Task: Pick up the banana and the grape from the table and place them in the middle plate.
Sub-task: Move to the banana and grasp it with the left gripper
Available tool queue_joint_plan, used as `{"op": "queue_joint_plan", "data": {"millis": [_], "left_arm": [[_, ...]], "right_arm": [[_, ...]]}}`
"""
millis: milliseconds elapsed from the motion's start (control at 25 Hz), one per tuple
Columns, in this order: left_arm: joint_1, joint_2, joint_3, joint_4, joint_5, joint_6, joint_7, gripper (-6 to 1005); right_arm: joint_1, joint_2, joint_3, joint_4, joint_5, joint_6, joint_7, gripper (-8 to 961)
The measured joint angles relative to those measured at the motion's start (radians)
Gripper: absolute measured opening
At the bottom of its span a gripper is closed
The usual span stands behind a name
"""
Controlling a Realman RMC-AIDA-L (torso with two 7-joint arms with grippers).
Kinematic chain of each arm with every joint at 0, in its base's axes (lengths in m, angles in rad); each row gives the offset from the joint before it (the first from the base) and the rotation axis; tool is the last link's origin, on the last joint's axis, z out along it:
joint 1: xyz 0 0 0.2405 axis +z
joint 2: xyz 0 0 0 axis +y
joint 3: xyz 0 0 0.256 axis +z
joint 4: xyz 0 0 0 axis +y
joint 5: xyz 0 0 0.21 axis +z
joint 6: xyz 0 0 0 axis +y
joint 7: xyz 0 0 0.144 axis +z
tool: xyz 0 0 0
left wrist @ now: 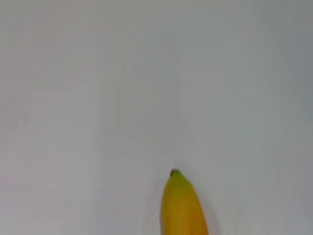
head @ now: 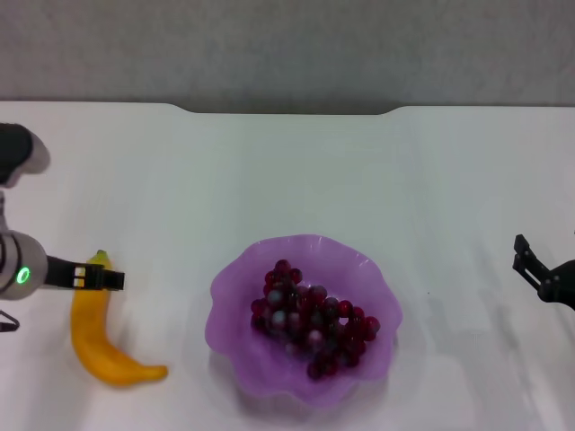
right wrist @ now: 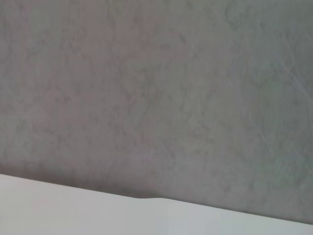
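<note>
The white table (head: 287, 171) carries the banana (head: 94, 346) and the middle plate (head: 235, 346).

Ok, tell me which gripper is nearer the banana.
Left. The left gripper is over the banana near its stem end; the right gripper is far across the table, beyond the plate.

Legible text, labels, brands, numbers, signs: none found on the banana (head: 103, 346), the grape (head: 312, 321), the middle plate (head: 235, 289) or the desk (head: 296, 180).

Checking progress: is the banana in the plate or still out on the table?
Out. The banana lies on the table left of the middle plate, which holds only the grape.
</note>
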State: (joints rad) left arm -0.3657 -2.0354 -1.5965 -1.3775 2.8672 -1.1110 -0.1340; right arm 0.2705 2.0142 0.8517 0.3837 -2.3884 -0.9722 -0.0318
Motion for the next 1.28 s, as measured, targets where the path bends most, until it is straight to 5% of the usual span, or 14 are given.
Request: {"op": "queue_joint_plan", "data": {"millis": [360,1280], "left_arm": [[-0.068,0.001,0.001,0.161,0.003,0.051,-0.003,885],[-0.115,0.001,-0.007,0.325,0.005,0.131,-0.002,883]], "right_arm": [[0.007,0.0,-0.006,0.0,0.0,0.001,0.001,900],[0.01,0.0,-0.008,0.0,0.0,0.001,0.005,901]]}}
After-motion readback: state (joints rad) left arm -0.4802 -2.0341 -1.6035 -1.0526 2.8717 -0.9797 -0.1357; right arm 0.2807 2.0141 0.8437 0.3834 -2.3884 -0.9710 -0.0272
